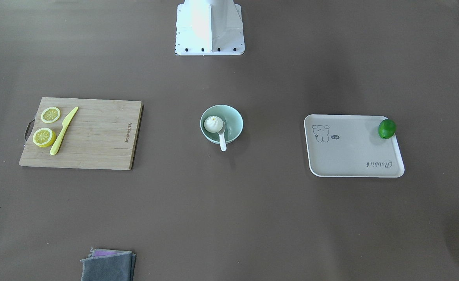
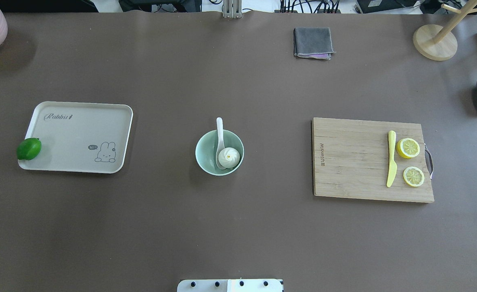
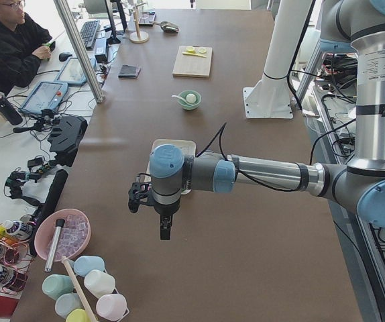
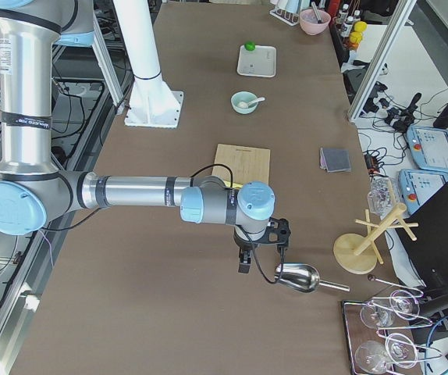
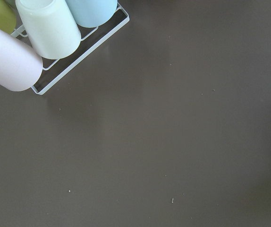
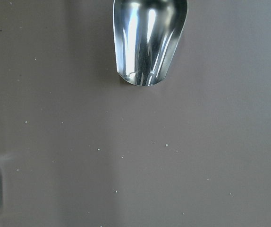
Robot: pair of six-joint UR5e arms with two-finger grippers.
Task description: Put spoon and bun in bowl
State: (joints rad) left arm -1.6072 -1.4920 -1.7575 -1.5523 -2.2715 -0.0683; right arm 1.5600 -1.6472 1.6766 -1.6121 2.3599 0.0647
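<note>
1. Both task items lie in the bowl, which stands mid-counter in front of the robot's base, where either arm could reach it.
2. The spoon has its scoop down in the bowl and its handle leaning over the far rim. The handle looks too long to lie flat inside.
3. The bun sits peak-up in the right half of the bowl, against the scoop. The curved wall probably settles it there.
4. The left end effector hangs above the counter's far-left end, near a rack of cups. Whether its fingers are apart or together cannot be told.
5. The right end effector hangs at the far-right end, just beside a metal scoop. Its state cannot be told either. Both arms are well apart from the bowl, which suits a finished job.
6. Judged from this layout, the task looks complete. The one risk is the overhanging handle, which a knock could lever out.
7. A tray with a lime lies to the left, a cutting board to the right.
</note>
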